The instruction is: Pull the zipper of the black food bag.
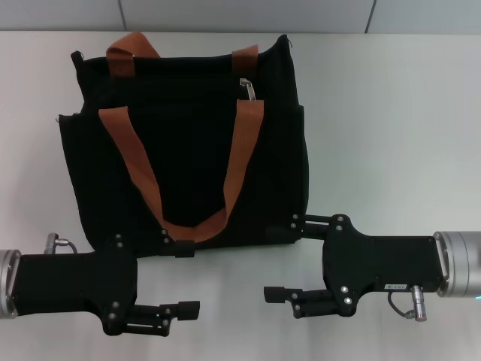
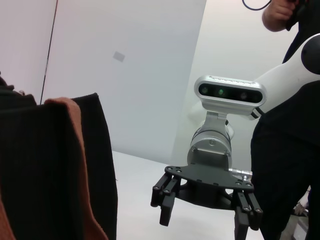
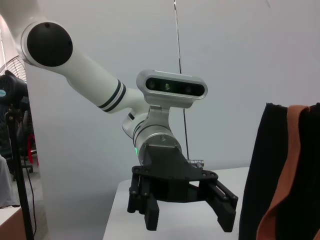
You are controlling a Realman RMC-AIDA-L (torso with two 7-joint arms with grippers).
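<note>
The black food bag stands upright on the white table, its two orange-brown handles spread over it. The zipper shows as a small silver tab near the bag's far edge, right of the middle. My left gripper is open at the bag's near edge, one finger beside the handle loop. Open as well, my right gripper sits by the near right corner, its upper finger at the fabric. The left wrist view shows the bag and the right gripper. The right wrist view shows the bag and the left gripper.
White table stretches bare to the right of the bag and along the near edge between the grippers. A person in black stands behind the right arm. A fan on a stand is off the table.
</note>
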